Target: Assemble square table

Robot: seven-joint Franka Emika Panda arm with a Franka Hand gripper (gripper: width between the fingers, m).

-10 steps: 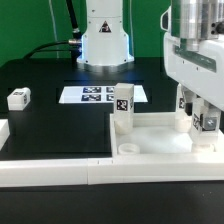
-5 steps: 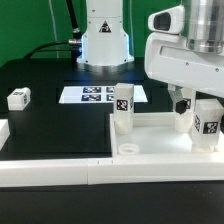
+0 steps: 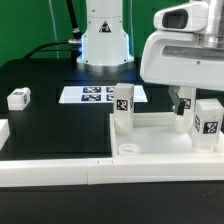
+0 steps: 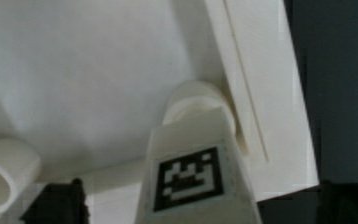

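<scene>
The square table top [image 3: 160, 152], a white tray with a raised rim, lies at the front on the exterior view's right. Two tagged white legs stand upright in its far corners, one [image 3: 122, 106] toward the middle and one [image 3: 208, 118] at the exterior view's right. My gripper [image 3: 202, 108] straddles that second leg, one dark finger [image 3: 183, 103] showing beside it. In the wrist view the same leg [image 4: 194, 165] stands between the fingers of the gripper [image 4: 190, 208] with a gap on each side, so the jaws are open and hold nothing.
A loose tagged leg [image 3: 18, 97] lies on the black table at the exterior view's left. The marker board [image 3: 96, 95] lies flat at the back. Long white rails [image 3: 50, 172] run along the front edge. A round corner socket [image 3: 128, 148] in the top's near corner holds nothing.
The jaws have opened off the leg at the exterior view's right, and the gripper has shifted a little. That leg stays standing in its corner.
</scene>
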